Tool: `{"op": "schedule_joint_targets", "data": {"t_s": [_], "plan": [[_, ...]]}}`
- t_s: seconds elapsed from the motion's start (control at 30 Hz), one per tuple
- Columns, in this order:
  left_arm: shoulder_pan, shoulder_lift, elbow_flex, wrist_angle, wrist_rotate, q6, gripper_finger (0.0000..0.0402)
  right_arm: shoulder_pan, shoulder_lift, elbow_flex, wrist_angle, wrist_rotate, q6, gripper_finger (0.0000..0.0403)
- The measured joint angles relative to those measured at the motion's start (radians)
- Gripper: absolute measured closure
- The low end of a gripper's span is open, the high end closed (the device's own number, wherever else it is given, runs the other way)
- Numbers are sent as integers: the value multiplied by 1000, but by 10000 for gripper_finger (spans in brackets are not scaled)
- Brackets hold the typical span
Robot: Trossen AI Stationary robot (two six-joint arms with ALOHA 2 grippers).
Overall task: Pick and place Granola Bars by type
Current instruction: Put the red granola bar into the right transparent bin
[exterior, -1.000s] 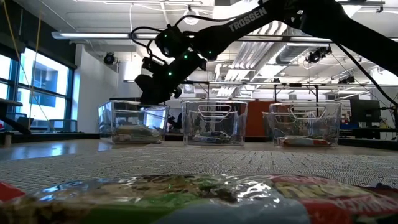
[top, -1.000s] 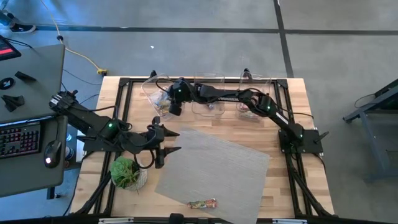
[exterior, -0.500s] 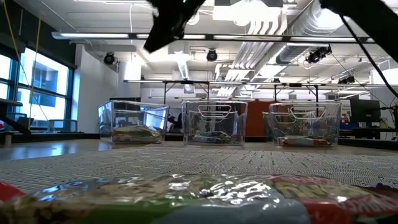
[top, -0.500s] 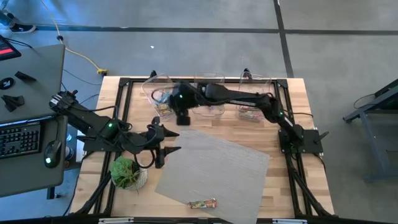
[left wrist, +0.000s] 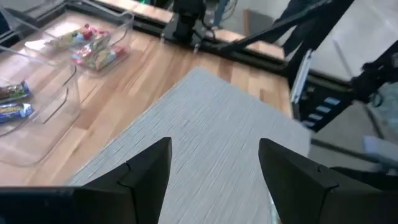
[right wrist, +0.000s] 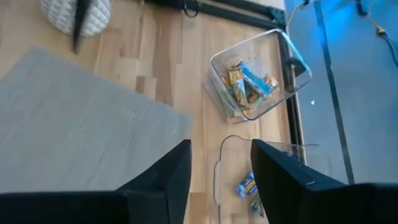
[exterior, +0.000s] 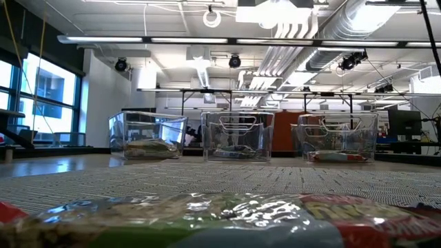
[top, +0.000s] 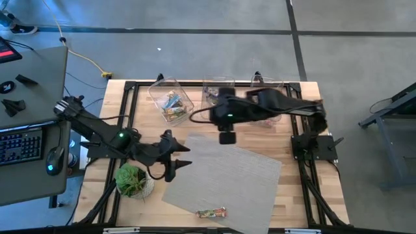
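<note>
One granola bar (top: 212,212) with a green and red wrapper lies flat near the near edge of the grey mat (top: 224,175); it fills the foreground of the low view (exterior: 207,213). Other bars lie in three clear bins: green/yellow ones in the left bin (top: 170,104) (right wrist: 252,81), purple ones in the middle bin (right wrist: 245,186) (left wrist: 12,99), red/pink ones in the right bin (left wrist: 93,50). My right gripper (top: 226,138) (right wrist: 221,180) hangs open and empty over the mat's far edge. My left gripper (top: 179,156) (left wrist: 214,180) is open and empty at the mat's left corner.
A green plant in a pale pot (top: 132,181) stands on the table left of the mat, beside my left arm. The three bins (exterior: 238,136) line the far edge. A black frame (top: 130,88) runs around the wooden table. The mat's middle lies bare.
My right gripper has risen from above the left bin, out of the low view, and swung toward the table's right and near side, and now hangs over the mat's far edge. My left gripper has shifted a little toward the near edge.
</note>
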Motion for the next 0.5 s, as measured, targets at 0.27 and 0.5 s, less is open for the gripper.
{"op": "schedule_joint_targets", "data": {"t_s": [0.27,0.5], "plan": [[9,138,-1,112,-63,44,169,39,-89,0,-20,14,44,257],[7,293,-2,312,-63,-12,169,43,-84,-2,-56,-3,60,260]]}}
